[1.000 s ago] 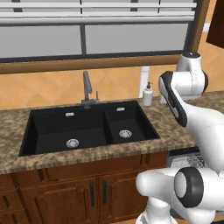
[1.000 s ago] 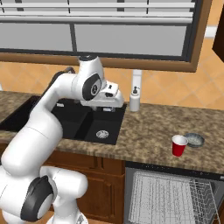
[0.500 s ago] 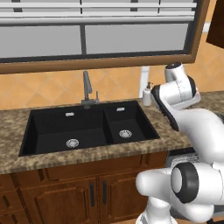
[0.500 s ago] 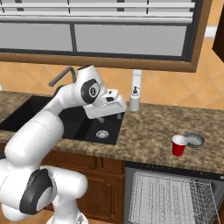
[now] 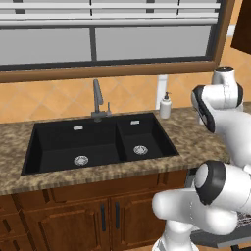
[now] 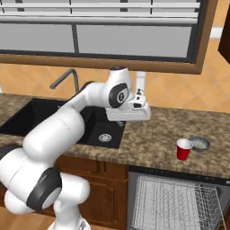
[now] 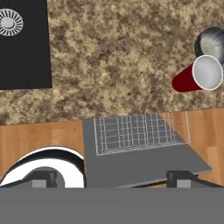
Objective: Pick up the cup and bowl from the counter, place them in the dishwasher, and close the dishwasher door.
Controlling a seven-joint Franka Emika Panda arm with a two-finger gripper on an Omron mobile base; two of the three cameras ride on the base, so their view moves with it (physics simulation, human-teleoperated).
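Nothing loaded yet: red cup (image 6: 183,149) and grey bowl (image 6: 199,143) sit on the worktop (image 6: 152,139), dishwasher door (image 7: 144,164) open, pincer (image 7: 111,179) wide and empty.

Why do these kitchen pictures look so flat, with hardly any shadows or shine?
Left base view: the sink is even black, without glare. Right base view: the red cup casts barely any shadow on the counter. Hand view: sharp throughout, granite grain slightly soft.
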